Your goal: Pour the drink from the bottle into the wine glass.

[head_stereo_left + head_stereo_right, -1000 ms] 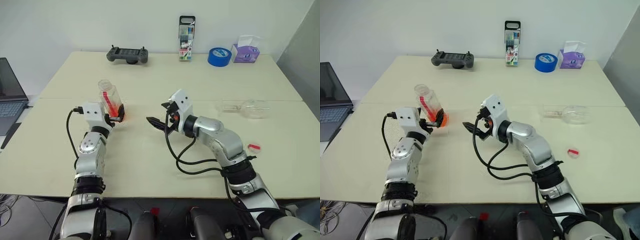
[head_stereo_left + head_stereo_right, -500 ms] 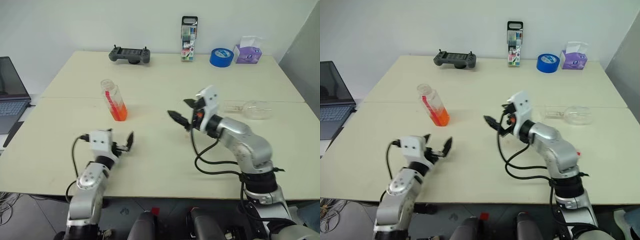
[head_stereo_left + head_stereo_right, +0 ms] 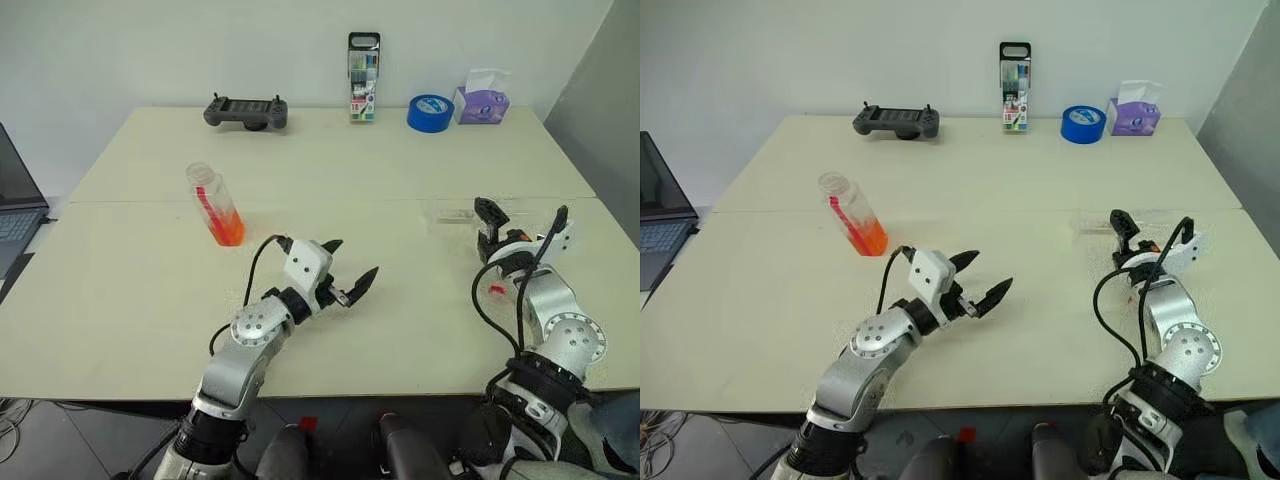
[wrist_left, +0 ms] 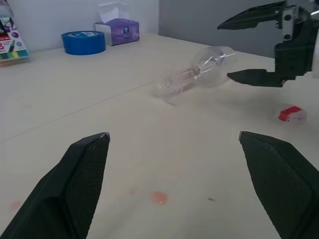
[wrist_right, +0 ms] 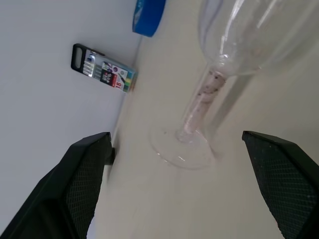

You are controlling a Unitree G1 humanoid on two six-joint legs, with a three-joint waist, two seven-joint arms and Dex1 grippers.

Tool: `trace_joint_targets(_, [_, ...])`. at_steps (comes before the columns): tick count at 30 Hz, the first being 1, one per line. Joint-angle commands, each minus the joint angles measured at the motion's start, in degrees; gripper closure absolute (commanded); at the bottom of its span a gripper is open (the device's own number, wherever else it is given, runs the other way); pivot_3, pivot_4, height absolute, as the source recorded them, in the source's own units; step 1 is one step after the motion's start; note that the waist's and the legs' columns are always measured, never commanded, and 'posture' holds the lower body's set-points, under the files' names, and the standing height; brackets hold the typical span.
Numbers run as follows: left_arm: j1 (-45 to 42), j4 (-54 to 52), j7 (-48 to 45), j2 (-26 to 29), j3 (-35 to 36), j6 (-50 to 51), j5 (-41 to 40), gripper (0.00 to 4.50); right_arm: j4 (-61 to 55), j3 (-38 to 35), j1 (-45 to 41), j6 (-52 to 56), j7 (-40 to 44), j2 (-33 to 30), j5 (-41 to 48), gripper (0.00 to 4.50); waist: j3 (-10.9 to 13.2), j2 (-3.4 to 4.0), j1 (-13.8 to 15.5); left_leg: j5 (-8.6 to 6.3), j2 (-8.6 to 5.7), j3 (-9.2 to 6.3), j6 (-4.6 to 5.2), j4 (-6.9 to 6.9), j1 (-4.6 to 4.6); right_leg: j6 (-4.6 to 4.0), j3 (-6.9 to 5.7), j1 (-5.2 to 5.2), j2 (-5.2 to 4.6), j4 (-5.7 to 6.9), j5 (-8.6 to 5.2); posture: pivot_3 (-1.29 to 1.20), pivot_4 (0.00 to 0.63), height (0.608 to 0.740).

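Near the table's (image 3: 330, 170) right edge the wine glass (image 4: 197, 69) lies sideways; the wide-open, empty right gripper (image 3: 520, 222) may roll it off while the left gripper (image 3: 348, 270) is empty and open too.

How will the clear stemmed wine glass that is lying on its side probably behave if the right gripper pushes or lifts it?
The clear stemmed wine glass lies on its side on the beige table, so a push on its rounded bowl would probably roll it. Its thin stem looks fragile. The smooth glass may slip between the open fingers of the right gripper.
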Motion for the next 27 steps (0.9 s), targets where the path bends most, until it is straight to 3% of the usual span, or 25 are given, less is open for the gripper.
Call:
trace_joint_targets(1, [-1.28,0.11,-1.24,0.26,1.65,0.16,-1.16,0.05,4.22,0.75,-3.3,-1.97,-1.67,-1.57,3.94,0.0,0.01,0.03,-0.02,0.0,0.0,0.01,0.0,0.0,0.0,0.0,0.01,0.0,0.01,0.0,0.0,0.0,0.15,0.74])
trace_joint_targets(9, [-1.88,0.93,-1.1,-0.01,3.05,0.97,-1.24,0.05,20.13,2.85,-9.4,-9.48,2.2,-6.3,-0.05,0.0,0.01,0.04,0.0,0.0,-0.01,0.05,0.01,0.02,-0.03,0.0,0.03,0.0,0.01,-0.05,0.0,0.0,0.15,0.74])
trace_joint_targets(19, [-2.68,0.97,-0.64,-0.12,3.19,1.6,-0.46,0.05,51.59,4.77,-22.29,-25.17,17.53,-13.92,-10.95,0.0,0.02,0.05,0.0,0.0,0.0,0.18,0.01,0.01,0.01,0.0,0.13,0.0,0.03,-0.05,0.0,0.0,0.15,0.74])
trace_joint_targets(23, [-2.98,0.92,-0.7,0.39,4.03,1.86,-0.58,0.0,54.35,4.7,-24.4,-27.26,18.96,-13.99,-12.56,1.25,0.02,0.04,0.04,-0.01,0.03,0.18,0.03,0.0,-0.02,-0.01,0.13,-0.01,0.05,-0.08,0.01,0.0,0.15,0.74])
trace_joint_targets(27, [-2.52,1.17,-0.6,0.37,4.51,1.88,-0.64,0.0,47.52,5.95,-22.35,-23.5,17.45,-11.61,-12.16,2.77,0.03,0.05,0.08,-0.01,0.03,0.2,0.03,0.01,-0.05,-0.01,0.17,-0.03,0.01,-0.09,0.01,0.0,0.15,0.74])
